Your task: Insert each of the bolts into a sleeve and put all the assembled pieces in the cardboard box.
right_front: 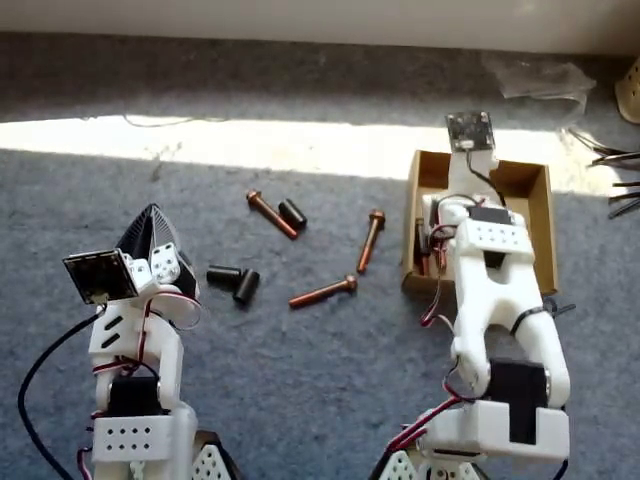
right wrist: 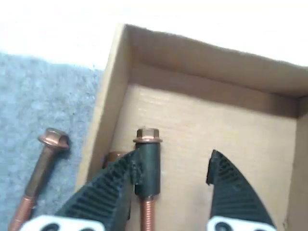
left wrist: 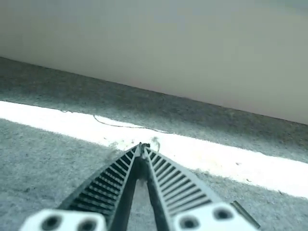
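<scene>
One: Two hands here, how does each stand?

Other: The left hand [left wrist: 143,150] is closed on nothing, its ribbed fingers [left wrist: 106,187] meeting at the tips. It sits at its own side of the grey desk [right_front: 330,390], near a pair of sleeves but not touching them. The right hand [right wrist: 175,156] is over the cardboard box [right wrist: 108,101], jaws about half open.

One: Is it gripping anything?

Other: No. One finger [right wrist: 103,192] looks to lie against the black sleeve of an assembled piece [right wrist: 147,161], a copper bolt pushed through a sleeve, lying on the box floor near a side wall. The other finger [right wrist: 231,187] is well clear of it. Behind the touching finger a second copper head [right wrist: 113,156] shows, mostly hidden.

One: And outside the box?

Other: Three bare bolts [right_front: 323,292] and three black sleeves [right_front: 291,212] lie scattered on the desk between the arms. One sleeve is just beside a bolt, and the other two lie together, touching or nearly so
</scene>
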`<action>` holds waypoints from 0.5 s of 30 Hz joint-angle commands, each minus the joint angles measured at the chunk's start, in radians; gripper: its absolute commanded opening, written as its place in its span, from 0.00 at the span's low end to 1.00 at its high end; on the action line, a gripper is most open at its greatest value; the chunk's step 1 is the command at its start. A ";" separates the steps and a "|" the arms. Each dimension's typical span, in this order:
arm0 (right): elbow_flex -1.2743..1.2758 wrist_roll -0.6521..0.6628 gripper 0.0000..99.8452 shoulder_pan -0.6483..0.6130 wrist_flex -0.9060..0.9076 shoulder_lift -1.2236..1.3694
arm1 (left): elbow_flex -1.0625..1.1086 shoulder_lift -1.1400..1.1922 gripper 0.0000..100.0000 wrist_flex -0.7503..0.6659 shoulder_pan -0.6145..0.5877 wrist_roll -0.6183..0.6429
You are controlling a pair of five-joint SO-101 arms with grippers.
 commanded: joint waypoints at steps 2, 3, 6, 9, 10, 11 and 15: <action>-0.015 0.011 0.11 -0.015 0.051 -0.214 | -0.004 -0.012 0.01 -0.006 -0.007 0.005; -0.012 0.011 0.09 -0.025 0.073 -0.252 | -0.004 -0.012 0.01 -0.006 -0.005 0.006; 0.004 0.011 0.06 -0.065 0.122 -0.355 | -0.004 -0.012 0.01 -0.006 -0.005 0.006; 0.010 0.011 0.06 -0.113 0.166 -0.443 | -0.005 -0.013 0.01 -0.006 -0.005 0.008; 0.008 0.011 0.06 -0.128 0.183 -0.467 | -0.005 -0.013 0.01 -0.006 -0.005 0.008; 0.008 0.011 0.06 -0.147 0.199 -0.493 | -0.010 -0.021 0.01 -0.003 -0.005 0.008; 0.008 0.009 0.06 -0.213 0.228 -0.581 | -0.012 -0.136 0.01 0.055 -0.004 0.008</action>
